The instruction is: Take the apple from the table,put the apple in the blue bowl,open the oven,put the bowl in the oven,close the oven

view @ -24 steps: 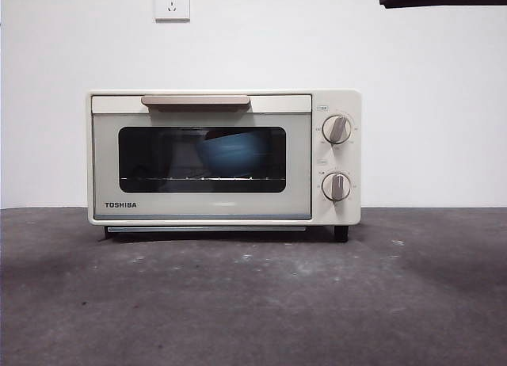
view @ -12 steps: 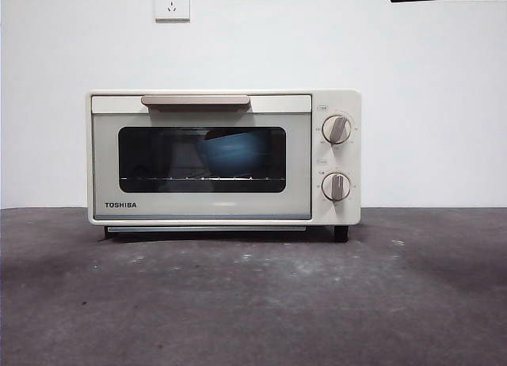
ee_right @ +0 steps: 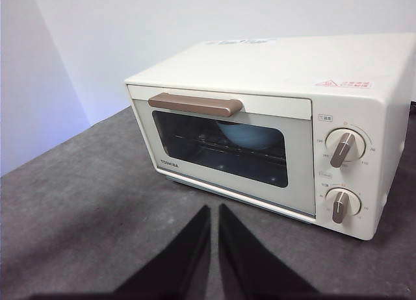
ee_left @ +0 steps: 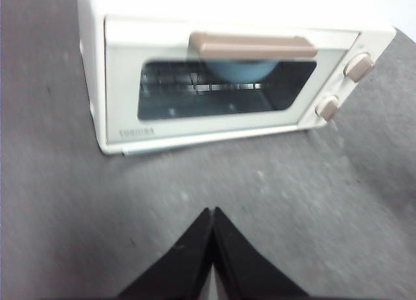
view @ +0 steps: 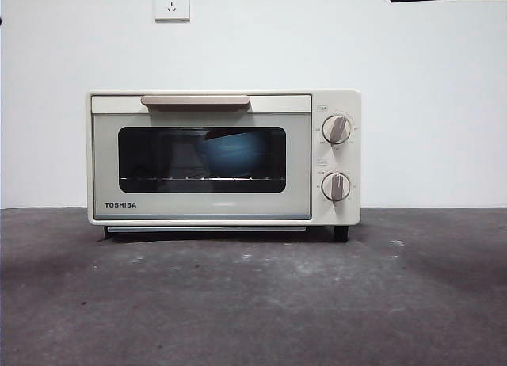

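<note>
1. Most of the blue bowl (view: 231, 154) shows through the shut oven (view: 223, 158) door; the apple is partly hidden.
2. Left hand (ee_left: 212, 212) and right hand (ee_right: 214, 209) are closed above the dark grey surface (view: 253, 303).
3. White wall, socket (view: 172, 1) at upper left.

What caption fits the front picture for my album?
Blue bowl sits inside the shut oven on the table.

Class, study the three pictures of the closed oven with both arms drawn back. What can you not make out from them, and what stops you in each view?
- Apple: only its top shows, in the front view; the blue bowl behind the oven door's dark glass hides its inside.
- Bowl top: covered by the handle in the left wrist view.
- Dial markings: too small in the front view.
- Left wrist view: blurred.
</note>
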### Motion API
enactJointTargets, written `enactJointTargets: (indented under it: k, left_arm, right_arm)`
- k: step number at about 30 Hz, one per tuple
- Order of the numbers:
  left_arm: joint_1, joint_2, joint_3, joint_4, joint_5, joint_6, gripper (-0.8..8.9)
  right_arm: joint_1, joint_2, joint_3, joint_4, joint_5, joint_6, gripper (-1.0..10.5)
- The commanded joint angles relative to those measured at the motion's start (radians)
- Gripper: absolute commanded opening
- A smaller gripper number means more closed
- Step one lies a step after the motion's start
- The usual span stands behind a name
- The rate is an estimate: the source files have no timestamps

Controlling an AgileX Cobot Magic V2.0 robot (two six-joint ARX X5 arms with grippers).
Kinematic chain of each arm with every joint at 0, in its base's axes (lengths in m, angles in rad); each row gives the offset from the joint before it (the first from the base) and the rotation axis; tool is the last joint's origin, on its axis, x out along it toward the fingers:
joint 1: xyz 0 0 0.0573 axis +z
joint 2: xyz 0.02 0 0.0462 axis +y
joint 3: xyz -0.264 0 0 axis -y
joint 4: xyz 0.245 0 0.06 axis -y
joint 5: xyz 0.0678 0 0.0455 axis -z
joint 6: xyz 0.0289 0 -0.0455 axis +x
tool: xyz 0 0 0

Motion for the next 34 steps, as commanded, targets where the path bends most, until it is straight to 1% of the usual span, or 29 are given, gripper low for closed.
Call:
enactJointTargets:
  k: [1, 3, 5, 10, 14, 22, 31, 34]
  left_arm:
    - [0.031, -0.031, 0.004, 0.085, -0.042, 0.104, 0.07]
    - [0.069, -0.065, -0.019, 0.151, -0.053, 0.143, 0.07]
    - [0.117, -0.114, -0.068, 0.243, -0.055, 0.163, 0.07]
    - [0.220, -0.239, -0.237, 0.426, -0.062, 0.170, 0.07]
    - [0.249, -0.330, -0.373, 0.477, -0.062, 0.164, 0.07]
    - [0.250, -0.465, -0.591, 0.472, -0.062, 0.153, 0.07]
    - [0.250, -0.559, -0.670, 0.367, -0.062, 0.153, 0.07]
    - [0.250, -0.593, -0.686, 0.324, -0.062, 0.136, 0.07]
  right_arm:
    - [0.010, 0.003, 0.006, 0.010, 0.003, -0.008, 0.1]
    - [0.010, 0.003, 0.006, 0.010, 0.003, -0.008, 0.1]
    - [0.010, 0.003, 0.006, 0.010, 0.003, -0.008, 0.1]
    - [0.010, 0.003, 0.006, 0.010, 0.003, -0.008, 0.1]
    - [0.010, 0.003, 0.006, 0.010, 0.003, -0.008, 0.1]
    - [0.010, 0.003, 0.006, 0.010, 0.003, -0.008, 0.1]
    - [0.010, 0.003, 0.006, 0.010, 0.003, -0.008, 0.1]
    - [0.010, 0.003, 0.006, 0.010, 0.003, -0.008, 0.1]
